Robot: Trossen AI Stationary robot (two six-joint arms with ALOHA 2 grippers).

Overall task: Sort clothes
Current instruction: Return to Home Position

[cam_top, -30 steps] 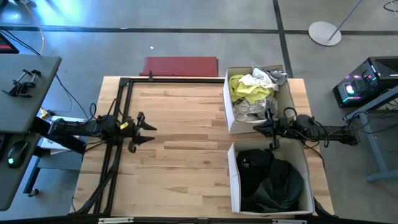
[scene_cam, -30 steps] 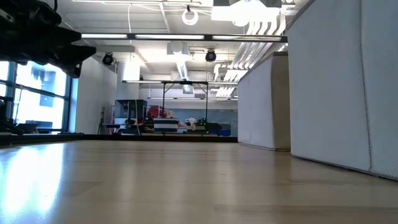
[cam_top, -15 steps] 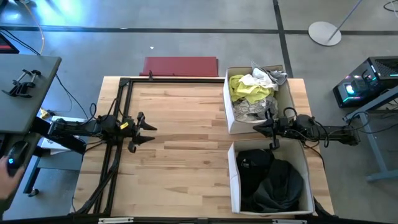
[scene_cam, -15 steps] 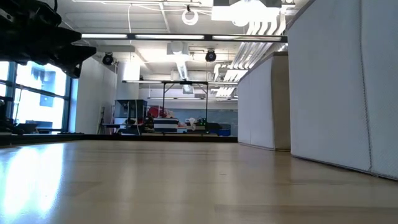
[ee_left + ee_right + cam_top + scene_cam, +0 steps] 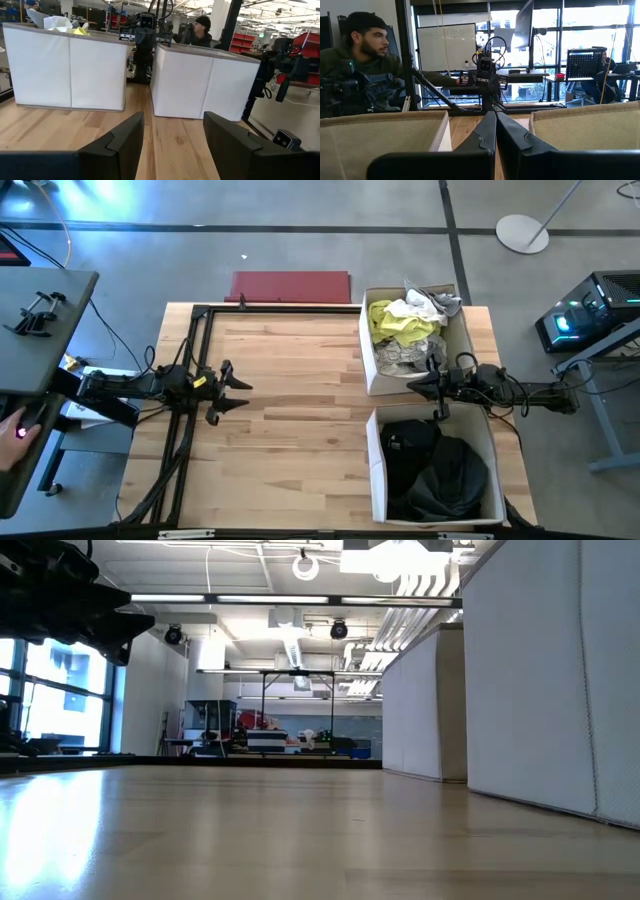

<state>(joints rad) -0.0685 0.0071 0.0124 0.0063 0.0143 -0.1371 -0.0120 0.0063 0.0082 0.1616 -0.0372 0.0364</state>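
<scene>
- Left gripper [image 5: 243, 393]: is hovering over the left side of the table [image 5: 300, 440], fingers half open, empty.
- Right gripper [image 5: 412, 387]: is hanging between the far white bin [image 5: 366, 355] and the near white bin [image 5: 377, 472], fingers pressed together.
- Yellow, white and grey clothes [image 5: 405, 325]: are lying in the far white bin.
- Black clothes [image 5: 440, 470]: are filling the near white bin.

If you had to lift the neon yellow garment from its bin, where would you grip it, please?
Pinch the neon yellow garment by its bunched top fold, from above: it lies atop the pile; the white bin walls likely block side approaches.
</scene>
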